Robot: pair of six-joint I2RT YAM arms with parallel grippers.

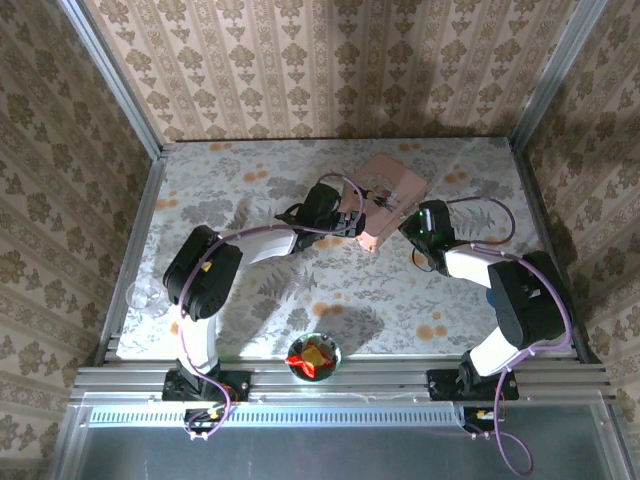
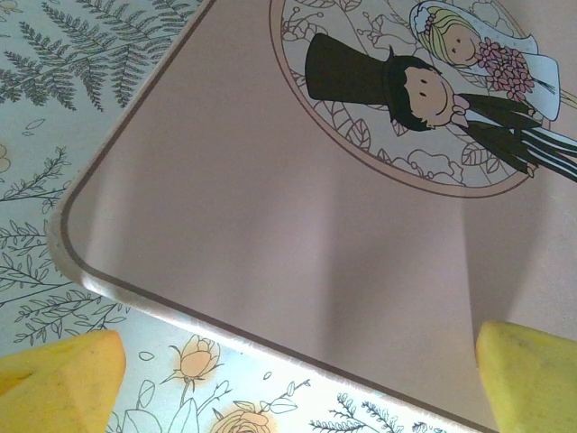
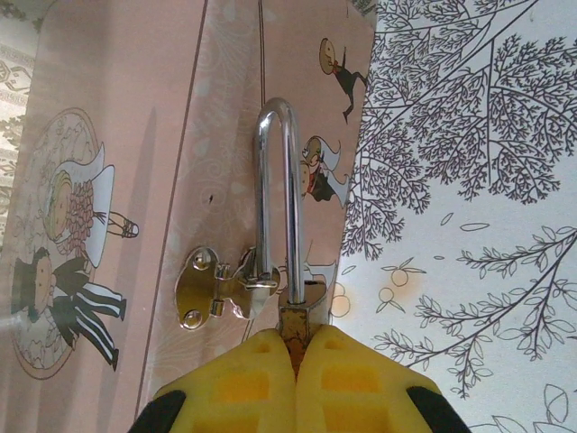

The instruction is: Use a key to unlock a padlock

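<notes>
Well on the near side of the pink tin box (image 1: 395, 180), at the front edge of the flower-patterned table (image 1: 250, 300), stands a small bowl (image 1: 335, 350) with red and yellow pieces in it. A clear glass (image 1: 148, 297) sits far off to the box's left, by the table's side rail. Both arms reach inward to the box. The left gripper (image 1: 352, 222) meets the box at its left near edge. In the left wrist view this gripper (image 2: 297, 383) hangs over a rounded corner of the lid (image 2: 297, 207), and its yellow fingertips (image 2: 59, 379) are spread wide, one out past the lid's edge and the other over the lid, with nothing between them. The right gripper (image 1: 407, 218) comes at the box from its right near side. In the right wrist view this gripper (image 3: 296, 338) has its yellow fingers (image 3: 243, 379) pressed together on the brass body of the padlock (image 3: 296, 317), of which only a narrow strip shows between the pads. The padlock lies against the front wall of the box, at the silvery clasp (image 3: 212, 289). Its shackle (image 3: 275, 171) stands straight away from the fingers along that wall, one leg running into the body and the other passing at the clasp. Whether that second leg is seated in the body I cannot tell. Beyond the clasp the lid carries a drawing of a bride and groom inside a ring.
</notes>
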